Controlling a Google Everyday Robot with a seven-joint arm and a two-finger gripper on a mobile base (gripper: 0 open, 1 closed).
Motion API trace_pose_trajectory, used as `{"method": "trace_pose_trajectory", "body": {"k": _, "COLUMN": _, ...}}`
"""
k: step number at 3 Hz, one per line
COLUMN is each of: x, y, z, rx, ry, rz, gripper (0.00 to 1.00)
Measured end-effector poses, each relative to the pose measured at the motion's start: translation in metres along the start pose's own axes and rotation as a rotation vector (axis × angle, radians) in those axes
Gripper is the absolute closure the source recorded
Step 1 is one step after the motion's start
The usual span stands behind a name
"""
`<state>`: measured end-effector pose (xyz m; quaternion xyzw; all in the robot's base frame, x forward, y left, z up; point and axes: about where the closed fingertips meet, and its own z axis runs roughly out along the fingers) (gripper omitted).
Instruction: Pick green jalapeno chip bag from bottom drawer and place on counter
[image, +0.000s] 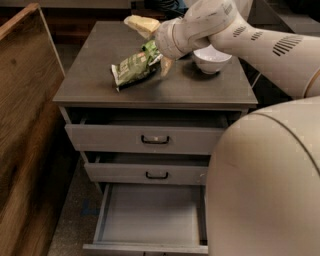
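The green jalapeno chip bag (134, 67) lies on the counter (100, 80), left of middle, with its right end up against my gripper (161, 59). The gripper hangs low over the counter's middle, at the end of the white arm that reaches in from the upper right. The bottom drawer (150, 220) is pulled out, and its flat grey inside shows nothing in it.
A white bowl (212, 59) stands on the counter just right of the gripper. A pale yellow finger of my open gripper shows against the counter's back. The two upper drawers (150, 139) are slightly ajar. A brown wooden panel (25, 130) runs along the left. My white body (265, 190) fills the lower right.
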<state>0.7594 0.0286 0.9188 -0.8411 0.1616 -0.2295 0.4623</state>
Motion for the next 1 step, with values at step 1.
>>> {"method": "trace_pose_trajectory", "body": {"k": 1, "x": 0.0000, "y": 0.0000, "z": 0.0000, "rx": 0.000, "ry": 0.000, "rz": 0.000, "gripper": 0.00}}
